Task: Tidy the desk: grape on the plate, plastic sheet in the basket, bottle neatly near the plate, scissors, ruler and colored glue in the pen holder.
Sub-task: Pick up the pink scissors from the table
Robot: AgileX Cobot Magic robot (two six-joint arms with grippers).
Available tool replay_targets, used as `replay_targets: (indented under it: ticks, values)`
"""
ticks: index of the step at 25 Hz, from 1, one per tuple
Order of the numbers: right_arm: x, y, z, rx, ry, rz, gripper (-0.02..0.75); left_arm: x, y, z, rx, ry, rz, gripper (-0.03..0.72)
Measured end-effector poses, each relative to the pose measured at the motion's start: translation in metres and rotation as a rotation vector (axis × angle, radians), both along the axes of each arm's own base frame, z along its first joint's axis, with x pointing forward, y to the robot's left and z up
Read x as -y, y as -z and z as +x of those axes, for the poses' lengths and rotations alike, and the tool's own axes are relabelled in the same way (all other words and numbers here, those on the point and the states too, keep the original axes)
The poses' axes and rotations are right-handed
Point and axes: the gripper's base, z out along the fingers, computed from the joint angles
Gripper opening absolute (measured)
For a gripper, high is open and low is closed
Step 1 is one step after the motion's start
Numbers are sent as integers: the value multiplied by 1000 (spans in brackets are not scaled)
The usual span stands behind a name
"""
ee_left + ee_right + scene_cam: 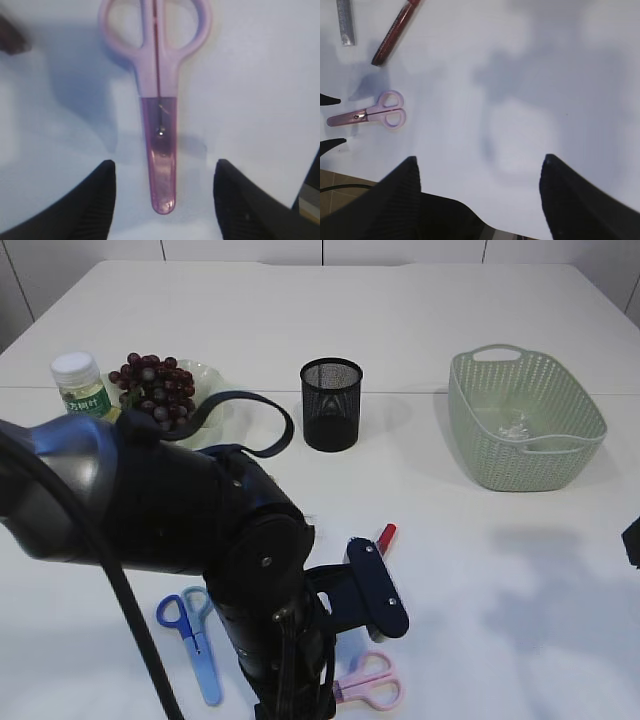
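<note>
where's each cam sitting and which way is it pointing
Exterior view: in front of the table, slanting down at the pen holder, basket and grapes; the left arm fills the foreground.
Left wrist view: on the left arm, looking down at the pink scissors; open jaws flank the blade tip.
Right wrist view: on the right arm, higher, looking down at bare table; open jaws at the bottom.
Shared: all three show the pink scissors.

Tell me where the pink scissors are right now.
The pink scissors lie flat on the table near its front edge, their covered blade tip between the open left gripper fingers; in the exterior view they sit right of the blue scissors.
</note>
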Motion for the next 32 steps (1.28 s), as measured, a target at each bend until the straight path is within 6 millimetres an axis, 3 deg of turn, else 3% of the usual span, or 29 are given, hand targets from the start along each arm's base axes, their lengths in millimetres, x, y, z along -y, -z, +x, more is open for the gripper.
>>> replay_targets:
  ticks: [32]
  values:
    - [0, 0, 0, 0, 0, 0, 575, -2, 10, 5, -19, -22, 14, 442]
